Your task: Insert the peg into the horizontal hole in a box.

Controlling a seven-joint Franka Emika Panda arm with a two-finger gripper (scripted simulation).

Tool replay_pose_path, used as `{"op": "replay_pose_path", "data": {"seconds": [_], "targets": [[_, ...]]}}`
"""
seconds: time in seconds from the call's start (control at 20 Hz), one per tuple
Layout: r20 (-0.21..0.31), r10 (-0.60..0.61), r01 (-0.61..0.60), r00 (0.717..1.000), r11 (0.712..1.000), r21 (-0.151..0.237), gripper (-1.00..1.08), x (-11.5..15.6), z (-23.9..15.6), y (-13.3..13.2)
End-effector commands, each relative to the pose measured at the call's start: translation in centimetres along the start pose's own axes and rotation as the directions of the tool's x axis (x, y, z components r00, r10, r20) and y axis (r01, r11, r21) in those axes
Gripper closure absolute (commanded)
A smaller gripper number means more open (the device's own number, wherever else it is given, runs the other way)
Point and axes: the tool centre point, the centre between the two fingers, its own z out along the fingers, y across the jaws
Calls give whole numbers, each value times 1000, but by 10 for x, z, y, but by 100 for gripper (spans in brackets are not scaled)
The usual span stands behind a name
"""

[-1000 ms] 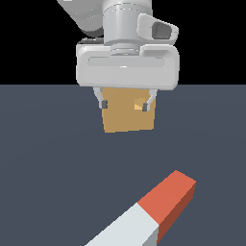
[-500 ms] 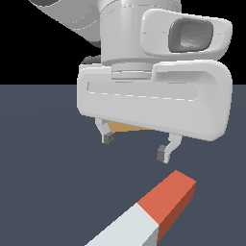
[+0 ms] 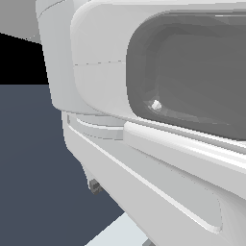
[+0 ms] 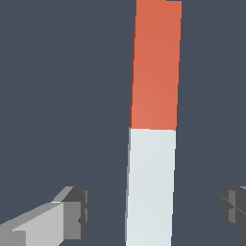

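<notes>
The exterior view sits hard against the arm (image 3: 158,120); the wrist view looks down, sharing the peg (image 4: 151,144).

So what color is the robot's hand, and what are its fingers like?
The hand is smooth glossy white with rounded edges and thin seam lines across it. Set into it is a big dark grey rounded window. The fingers are light grey and blocky, each ending in a darker grey square pad. No cables or writing show.
</notes>
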Motion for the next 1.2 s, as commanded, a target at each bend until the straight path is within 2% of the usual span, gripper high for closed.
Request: {"op": "replay_pose_path", "data": {"seconds": [0.0, 0.4, 0.85, 1.1, 1.15], "targets": [[-3, 35, -35, 999, 999, -2, -92, -7, 4, 3], [-2, 41, -41, 999, 999, -1, -92, -9, 8, 4], [-3, 42, -42, 999, 999, -1, -92, -9, 48, 2], [-3, 42, -42, 999, 999, -1, -92, -9, 55, 3], [-3, 42, -42, 999, 999, -1, 108, -9, 55, 3]]}}
